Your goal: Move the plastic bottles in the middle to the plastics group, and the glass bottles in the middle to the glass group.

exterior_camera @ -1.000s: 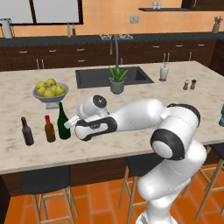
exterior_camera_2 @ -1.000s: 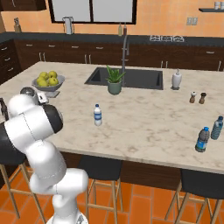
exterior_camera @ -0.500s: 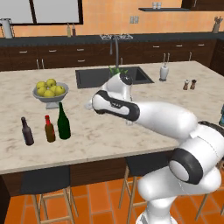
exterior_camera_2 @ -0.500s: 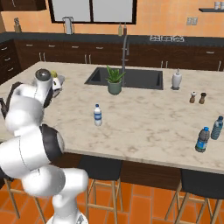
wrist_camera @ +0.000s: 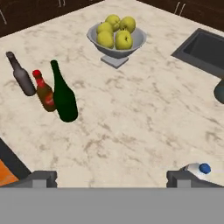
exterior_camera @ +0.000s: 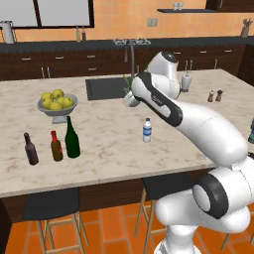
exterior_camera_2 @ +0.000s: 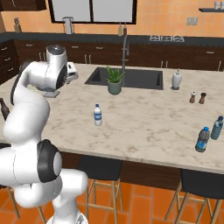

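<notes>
Toward 9 o'clock on the pale, veined stone surface (exterior_camera: 109, 144), the tall dark green glass bottle (exterior_camera: 72, 139) stands upright just beside the glass group (exterior_camera: 43, 148), a blackish long-necked bottle and a brown one with a red cap and red label. It appears delivered. Near the middle, the blue-capped plastic bottle (exterior_camera: 147, 130) stands alone, small, clear and slightly bluish with a pale label. Far out at 3 o'clock in the right base view, two bluer bottles, the plastics group (exterior_camera_2: 209, 133), wait near the edge.

High over the surface, the end effector (wrist_camera: 111, 177) has its fingers spread wide with nothing between them; the middle bottle's cap sits by the right fingertip at 5 o'clock in the hand view.

What could go wrong from here: the little bottle is light, smooth and round, so a descent slightly off centre could tip it and send it rolling. Squeezing thin plastic too hard may make it slip out. The carry to 3 o'clock ends close to the surface edge, so a careless release could knock a grouped bottle off. A grey bowl (exterior_camera: 55, 105) of yellow-green fruit and a potted plant (exterior_camera_2: 114, 80) sit clear of that path.
</notes>
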Available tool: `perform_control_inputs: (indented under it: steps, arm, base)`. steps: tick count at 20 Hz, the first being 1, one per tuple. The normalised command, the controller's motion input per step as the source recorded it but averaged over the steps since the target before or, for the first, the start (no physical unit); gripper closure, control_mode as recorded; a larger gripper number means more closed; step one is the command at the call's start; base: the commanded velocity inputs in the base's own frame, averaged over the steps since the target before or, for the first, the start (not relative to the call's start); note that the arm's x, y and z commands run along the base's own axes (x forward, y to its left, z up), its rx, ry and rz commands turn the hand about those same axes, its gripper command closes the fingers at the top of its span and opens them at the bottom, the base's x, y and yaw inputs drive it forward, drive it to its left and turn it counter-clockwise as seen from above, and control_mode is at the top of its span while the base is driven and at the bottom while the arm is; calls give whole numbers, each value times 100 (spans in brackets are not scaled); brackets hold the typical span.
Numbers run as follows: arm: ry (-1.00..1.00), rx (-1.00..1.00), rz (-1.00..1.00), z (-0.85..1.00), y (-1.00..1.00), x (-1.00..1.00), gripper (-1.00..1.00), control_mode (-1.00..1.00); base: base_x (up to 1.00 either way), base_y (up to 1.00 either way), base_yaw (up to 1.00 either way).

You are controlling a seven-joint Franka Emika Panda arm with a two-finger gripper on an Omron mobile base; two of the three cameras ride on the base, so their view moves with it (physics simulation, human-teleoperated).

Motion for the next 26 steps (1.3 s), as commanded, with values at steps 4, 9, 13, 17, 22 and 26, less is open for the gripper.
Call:
perform_control_inputs:
  steps: [4, 9, 13, 17, 22, 26]
  arm:
    - [3, -1, -18, -45, -76, 32, -100, -100]
    - [6, 0, -29, -61, -78, 28, -100, -100]
    - [6, -2, -31, -59, -32, 13, -100, -100]
    - [13, -8, -29, -53, -13, 47, -100, -100]
    - [6, 0, -24, -51, -27, 54, -100, -100]
    - [0, 4, -9, -49, -1, 71, -100, -100]
  base:
    - [0, 0, 0]
    - [0, 0, 0]
    - [0, 0, 0]
    - [0, 0, 0]
    - [0, 0, 0]
    - [0, 0, 0]
